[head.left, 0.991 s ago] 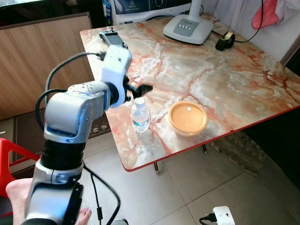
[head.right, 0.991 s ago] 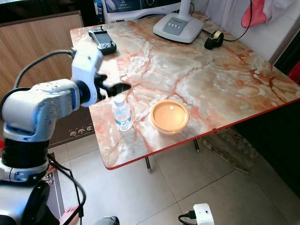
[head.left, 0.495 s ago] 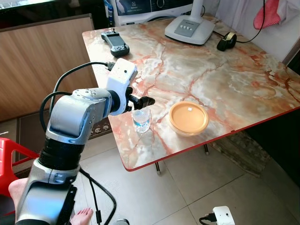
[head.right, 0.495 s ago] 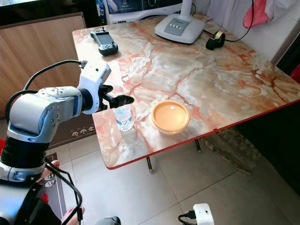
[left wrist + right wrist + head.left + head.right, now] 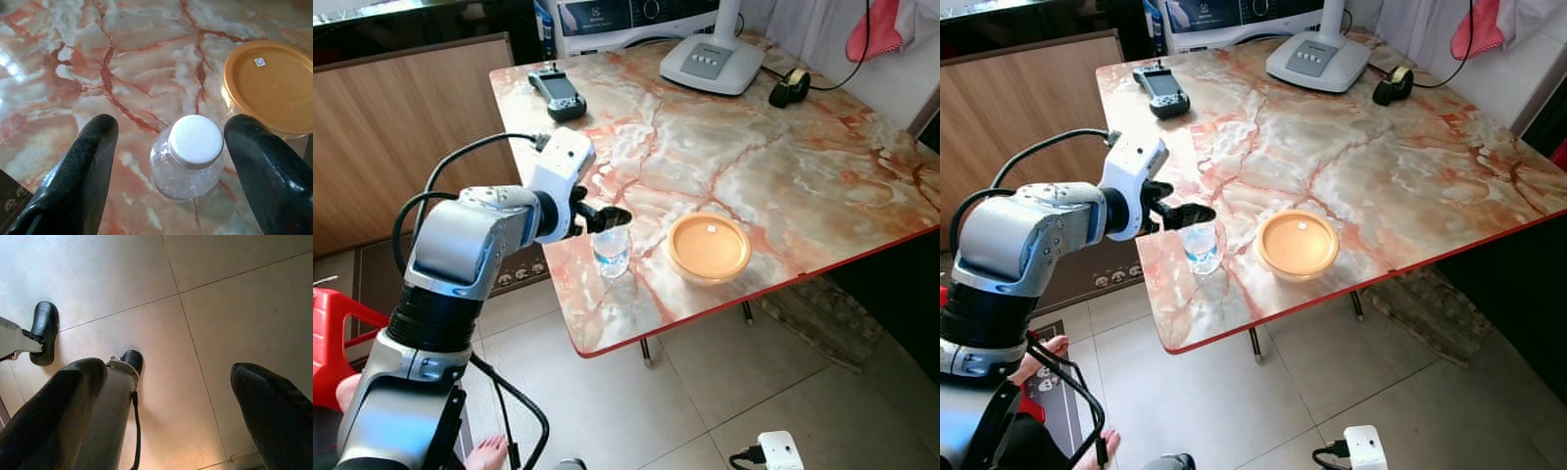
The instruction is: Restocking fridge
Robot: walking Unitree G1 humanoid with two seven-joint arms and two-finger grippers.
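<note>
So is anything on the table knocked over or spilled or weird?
Nothing stands out. The water bottle stands upright with its white cap on, between the open fingers of the left claw. The orange bowl sits flat beside it, and the marble table looks dry, with no spill.

Small bottle with white cap between two wide-apart black fingers; orange bowl beside, on marble table.

bottle on table | bowl to its right
</note>
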